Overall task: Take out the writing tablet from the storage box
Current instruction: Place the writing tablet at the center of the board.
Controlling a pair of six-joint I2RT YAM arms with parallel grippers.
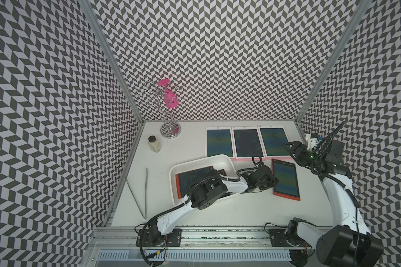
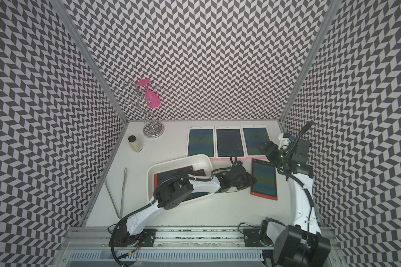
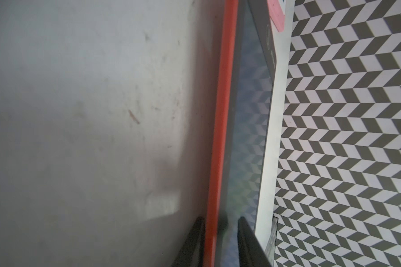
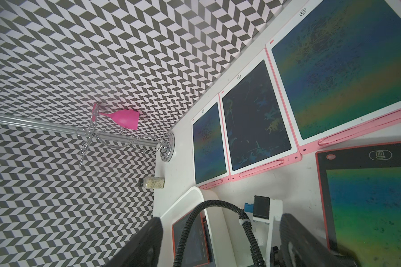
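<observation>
Left pincer (image 1: 271, 182): jaws slightly parted astride one long edge of the red writing tablet (image 1: 285, 180); one finger (image 3: 247, 240) clear of the screen
Red writing tablet: flat on the table (image 1: 218, 212), straight ahead of the left pincer; outside the box
Storage box (image 1: 218, 158): behind the left pincer, under its arm; more tablets (image 1: 195, 175) inside
Right pincer (image 1: 289, 148): jaws wide, grasping nothing

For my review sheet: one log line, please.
left gripper: open, straddling red tablet edge | right gripper: open, empty | storage box: another tablet inside
</observation>
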